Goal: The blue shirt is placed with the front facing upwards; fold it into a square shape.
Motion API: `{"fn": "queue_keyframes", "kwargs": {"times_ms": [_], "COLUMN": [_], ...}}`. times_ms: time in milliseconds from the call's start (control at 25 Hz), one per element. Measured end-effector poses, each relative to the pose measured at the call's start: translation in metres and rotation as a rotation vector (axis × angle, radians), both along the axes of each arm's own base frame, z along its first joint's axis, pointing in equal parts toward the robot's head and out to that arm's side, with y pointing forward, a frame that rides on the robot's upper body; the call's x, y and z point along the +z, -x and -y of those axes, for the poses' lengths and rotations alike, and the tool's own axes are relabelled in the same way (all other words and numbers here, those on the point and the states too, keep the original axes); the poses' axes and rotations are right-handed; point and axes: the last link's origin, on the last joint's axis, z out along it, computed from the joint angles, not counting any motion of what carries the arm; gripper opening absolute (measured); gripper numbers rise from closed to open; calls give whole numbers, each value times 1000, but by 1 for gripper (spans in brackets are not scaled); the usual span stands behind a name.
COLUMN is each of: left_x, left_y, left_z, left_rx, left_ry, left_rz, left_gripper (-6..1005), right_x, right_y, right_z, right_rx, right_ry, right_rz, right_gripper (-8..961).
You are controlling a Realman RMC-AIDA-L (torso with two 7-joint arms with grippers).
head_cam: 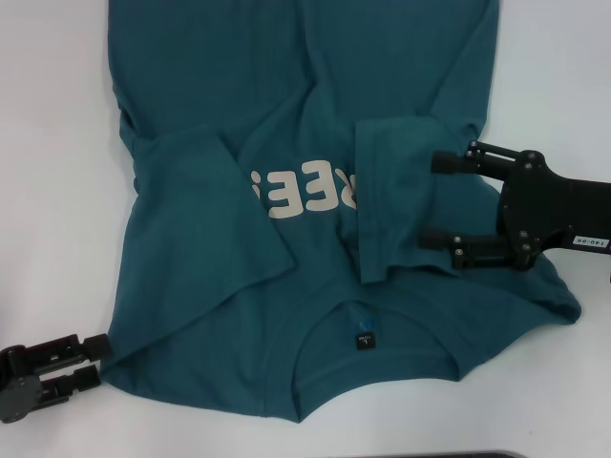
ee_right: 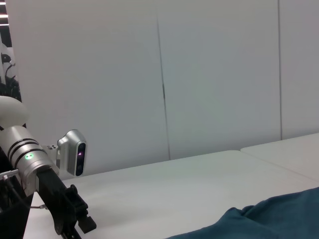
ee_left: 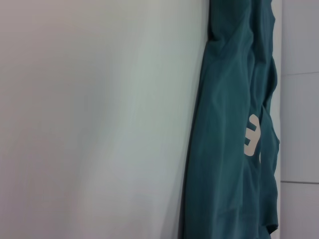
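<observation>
The blue shirt (head_cam: 305, 105) lies spread on the white table (head_cam: 48, 143), front up, with its collar and black neck tag (head_cam: 364, 338) at the near side. Both sleeves are folded inward over the chest and partly cover the off-white letters (head_cam: 301, 196). My right gripper (head_cam: 431, 200) is open over the shirt's right side, its fingers just beside the folded right sleeve (head_cam: 387, 191). Low at the left, my left gripper (head_cam: 99, 363) is open at the shirt's near left shoulder corner. The left wrist view shows the shirt (ee_left: 224, 149) edge-on. A corner of the shirt (ee_right: 269, 219) appears in the right wrist view.
Bare white table lies to the left and right of the shirt. A dark edge (head_cam: 477, 454) shows at the bottom of the head view. In the right wrist view the left arm (ee_right: 45, 189) stands at the left before a white panelled wall (ee_right: 199, 74).
</observation>
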Motion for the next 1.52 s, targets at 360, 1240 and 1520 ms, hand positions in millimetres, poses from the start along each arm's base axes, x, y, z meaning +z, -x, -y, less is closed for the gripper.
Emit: {"fn": "queue_keyframes", "kwargs": {"times_ms": [360,1240,1520], "left_x": [-6,-12,-10], "left_y": [-3,-25,-27], "left_z": [-8,-28,-31], "left_rx": [-16,-118,-136], "left_ry": [20,24,37], "left_rz": [-13,2,-8], "left_gripper": [716,687,465], "right_x": [0,2,3], "right_y": [0,-1,0], "right_z": [-1,1,0], "right_rx": [0,-1,-2], "right_ry": [0,-4,-12], "right_rz": [1,-7,-16], "right_gripper": [918,917,916]}}
